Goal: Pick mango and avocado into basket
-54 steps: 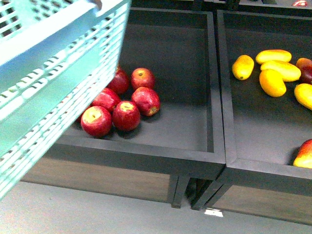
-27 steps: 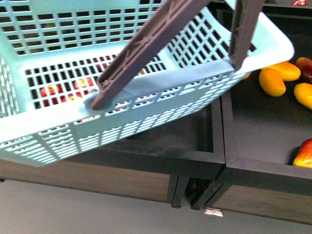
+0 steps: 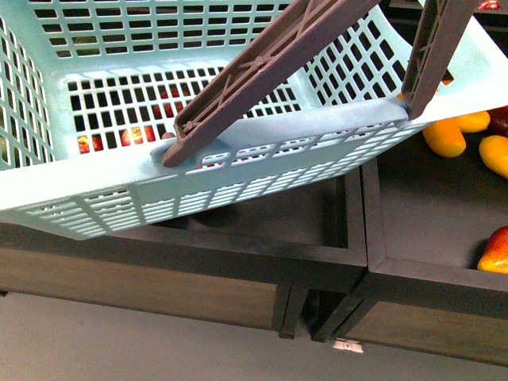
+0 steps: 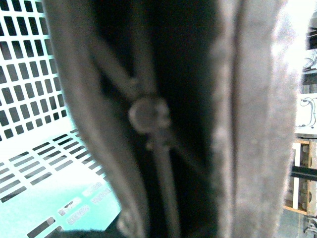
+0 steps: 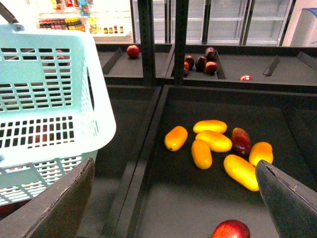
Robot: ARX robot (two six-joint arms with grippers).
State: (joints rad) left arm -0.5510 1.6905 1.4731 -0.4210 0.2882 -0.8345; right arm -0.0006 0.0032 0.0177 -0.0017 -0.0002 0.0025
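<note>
The basket [image 3: 238,171] hangs tilted just before the body camera. Its grey-brown handle [image 4: 247,124] fills the left wrist view, so I cannot tell how the left pincer stands (probably carrying it). The right pincer [image 5: 173,168] is spread wide and empty. The mango pick seems in hand: next it must reach down to the nearest mango [image 5: 201,153], which lies ahead and close beside the others in the dark bin [image 5: 198,208]. I see no avocado.

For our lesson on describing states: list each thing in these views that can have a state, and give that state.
basket: raised, tilted, nothing visible inside.
handles: swung up.
right hand: open, holding nothing.
mangoes: loose in the right bin, outside the basket.
apples: in the left bin, seen through the basket's slots.
</note>
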